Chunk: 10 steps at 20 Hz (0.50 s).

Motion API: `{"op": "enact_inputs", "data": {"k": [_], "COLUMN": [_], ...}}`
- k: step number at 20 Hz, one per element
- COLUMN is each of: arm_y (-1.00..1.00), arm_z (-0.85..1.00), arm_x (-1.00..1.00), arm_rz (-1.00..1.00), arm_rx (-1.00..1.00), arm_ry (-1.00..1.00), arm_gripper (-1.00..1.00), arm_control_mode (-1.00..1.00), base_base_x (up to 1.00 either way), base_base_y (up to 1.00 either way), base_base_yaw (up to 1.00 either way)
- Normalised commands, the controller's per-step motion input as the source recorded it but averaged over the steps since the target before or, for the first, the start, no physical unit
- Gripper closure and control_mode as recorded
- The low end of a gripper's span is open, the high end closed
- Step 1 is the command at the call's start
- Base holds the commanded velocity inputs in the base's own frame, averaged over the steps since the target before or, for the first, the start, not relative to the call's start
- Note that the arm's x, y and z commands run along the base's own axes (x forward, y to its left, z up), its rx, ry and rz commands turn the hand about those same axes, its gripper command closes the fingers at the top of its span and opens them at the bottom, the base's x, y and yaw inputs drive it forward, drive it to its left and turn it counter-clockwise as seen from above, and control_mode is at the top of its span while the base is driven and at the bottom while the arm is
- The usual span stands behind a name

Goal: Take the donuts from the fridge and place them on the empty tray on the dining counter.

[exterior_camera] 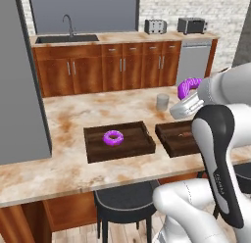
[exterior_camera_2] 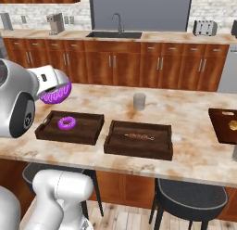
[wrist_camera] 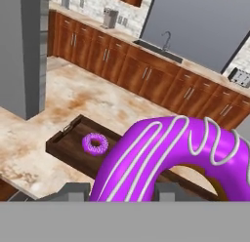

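2nd glossy purple ring donut [wrist_camera: 171, 155] pinched in nearly closed gripper [exterior_camera: 186, 106], above beige marbled counter [exterior_camera: 68, 119], w/ 1st donut [exterior_camera: 113, 137] on dark brown wooden tray [exterior_camera: 93, 151] at 8 o'clock; next: lower beside it, release.

Two base cameras look forward and down from behind the arm, sharing the dining counter [exterior_camera: 73, 168]. The hand camera sits close above the gripper [wrist_camera: 122, 190].

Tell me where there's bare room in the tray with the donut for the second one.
The tray is bare right of the donut, up to its right rim, and also along its near rim. The left part is taken. The neighbouring tray holds a skewer. The end effector holds the second donut.
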Motion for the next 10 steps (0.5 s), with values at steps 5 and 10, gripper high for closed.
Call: {"op": "enact_inputs", "data": {"k": [5, 10], "arm_y": [-0.04, 0.00], "arm_z": [-0.32, -0.42], "arm_x": [0.37, 0.50], "arm_rz": [0.07, 0.09], "arm_rx": [0.00, 0.01], "arm_ry": [0.01, 0.05], "arm_gripper": [1.00, 1.00], "arm_control_mode": [-1.00, -1.00], "base_base_x": [0.00, 0.00], "base_base_y": [0.00, 0.00], "base_base_yaw": [0.00, 0.00]}}
